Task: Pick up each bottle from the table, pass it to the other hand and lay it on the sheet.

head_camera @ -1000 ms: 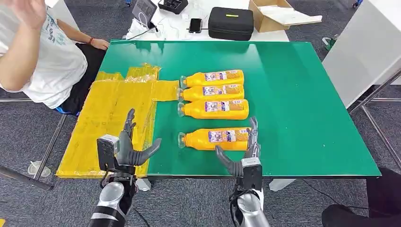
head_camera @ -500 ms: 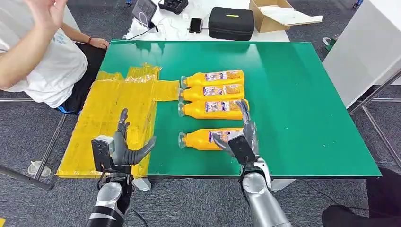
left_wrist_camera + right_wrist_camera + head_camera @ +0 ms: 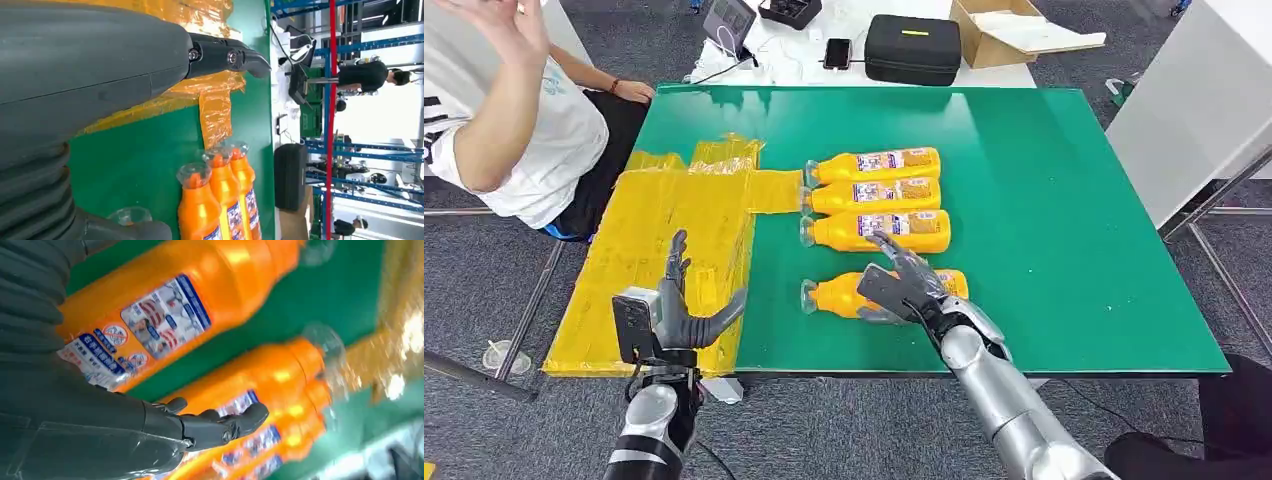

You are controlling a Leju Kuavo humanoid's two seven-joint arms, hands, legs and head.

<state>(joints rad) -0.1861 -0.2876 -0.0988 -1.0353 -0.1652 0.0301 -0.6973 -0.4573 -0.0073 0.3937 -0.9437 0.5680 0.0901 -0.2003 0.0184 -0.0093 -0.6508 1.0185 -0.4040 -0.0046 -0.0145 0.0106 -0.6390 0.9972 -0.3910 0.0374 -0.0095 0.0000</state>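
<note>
Orange plastic nearest bottle (image 3: 844, 295) lies on the green bench (image 3: 1044, 200); right robot hand (image 3: 902, 285) spread over it, seemingly ungripped; left robot hand (image 3: 686, 312) open above crinkled yellow sheet (image 3: 664, 230).

High head view over table (image 3: 1064, 200); close, turned wrist views sharing bottles (image 3: 879, 195).

Landmark: the nearest bottle (image 3: 844, 294), lying alone on the green table (image 3: 1074, 250). A strip of bare table separates it from the row of three bottles (image 3: 876, 196) beyond it, which lie side by side, touching or nearly so, with no gap for fingers between them. The right hand (image 3: 902, 287) is spread over the nearest bottle, covering its body; its cap end is uncovered. To the cap side, bare table leads to the yellow sheet (image 3: 664, 230), where the left hand (image 3: 686, 318) hovers spread at the near edge. A person (image 3: 504, 110) sits beyond the sheet's far side.
</note>
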